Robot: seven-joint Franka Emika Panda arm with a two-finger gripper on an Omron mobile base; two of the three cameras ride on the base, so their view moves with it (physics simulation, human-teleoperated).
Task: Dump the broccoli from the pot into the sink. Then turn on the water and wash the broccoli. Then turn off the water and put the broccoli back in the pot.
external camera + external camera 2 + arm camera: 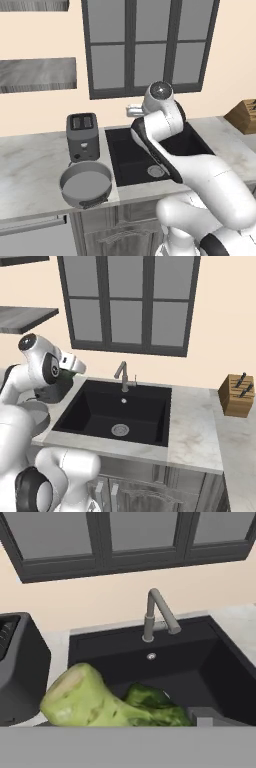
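Between the fingers, the broccoli (107, 704) is being held, its pale cut stem jutting to their left and its bumpy green crown lying toward the right, above the sink (220, 677). The return to the pot (86, 184) is judged to be in hand; a carry leftward is being called for. Beyond the fingers, the slim metal faucet (157, 614) is arching over the matte black basin.

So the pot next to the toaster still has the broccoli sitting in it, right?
Not quite. The pot beside the toaster is empty in the left base view. The broccoli is up at the gripper, over the sink, as the hand view shows.
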